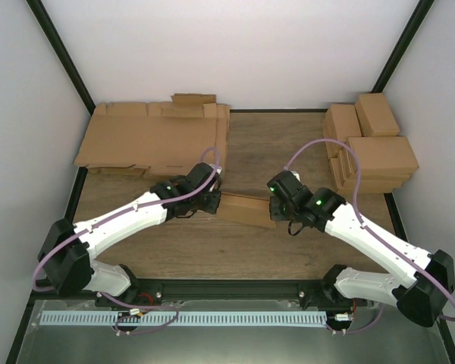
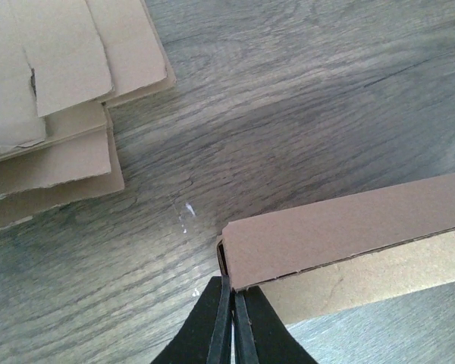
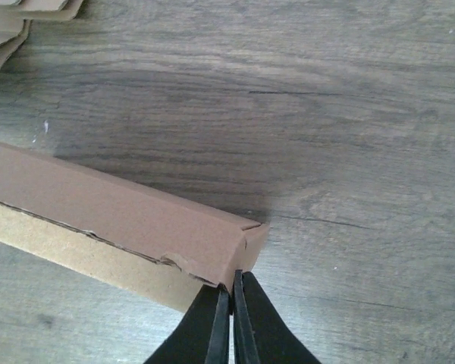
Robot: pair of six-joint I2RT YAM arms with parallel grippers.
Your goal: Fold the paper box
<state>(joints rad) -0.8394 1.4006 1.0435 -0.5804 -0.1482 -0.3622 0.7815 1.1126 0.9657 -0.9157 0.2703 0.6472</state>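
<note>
Left gripper (image 2: 232, 282) and right gripper (image 3: 231, 279) are both closed, tips touching the 2 ends of the paper box (image 2: 349, 227). They should press evenly, keeping the walls square.

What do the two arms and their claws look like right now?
Both the left arm and right arm have white links, black joints, a green light near the wrist and a looping lavender cable. The left claw and right claw have thin, tapered black fingers.
</note>
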